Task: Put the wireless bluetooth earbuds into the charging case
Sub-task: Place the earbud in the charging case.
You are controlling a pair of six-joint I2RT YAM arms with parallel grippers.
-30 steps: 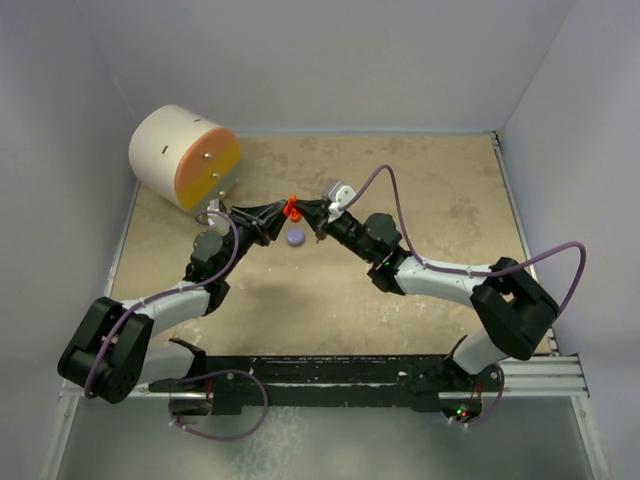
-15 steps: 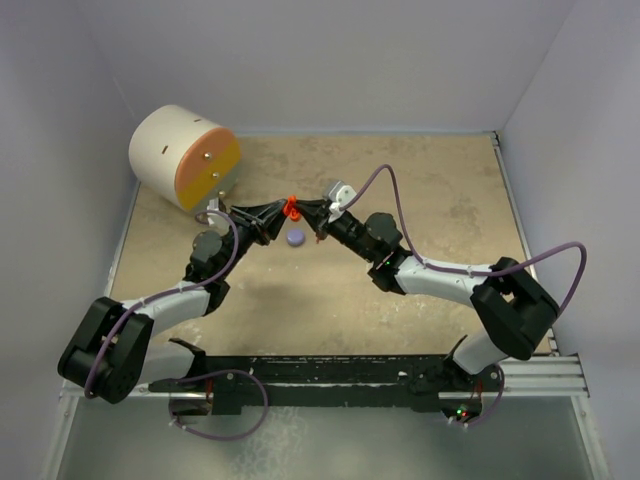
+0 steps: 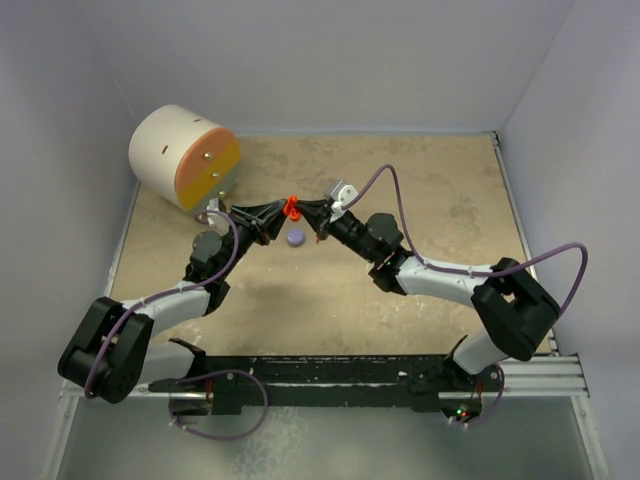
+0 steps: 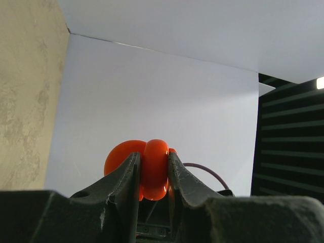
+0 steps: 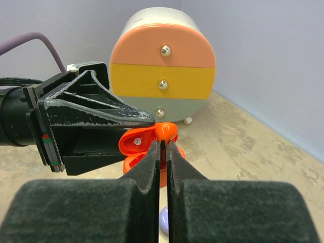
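Left gripper (image 4: 153, 164): fingers pinching a glossy red round plastic charging case (image 4: 155, 150) edge-on, clear of the beige speckled tabletop (image 3: 440, 200); the case appears to be open. Right gripper (image 5: 162, 148): fingers pressed almost together, nipping a tiny red plastic earbud (image 5: 166, 131) at their tips, just above the case and beside the left fingertip. A lavender round disc (image 3: 295, 237) lies on the table beneath. A cream drum with an orange-and-yellow banded face (image 3: 185, 157) stands at far left.

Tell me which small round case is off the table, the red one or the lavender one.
The red case, clamped in the left gripper above the table; the lavender case lies on the surface.
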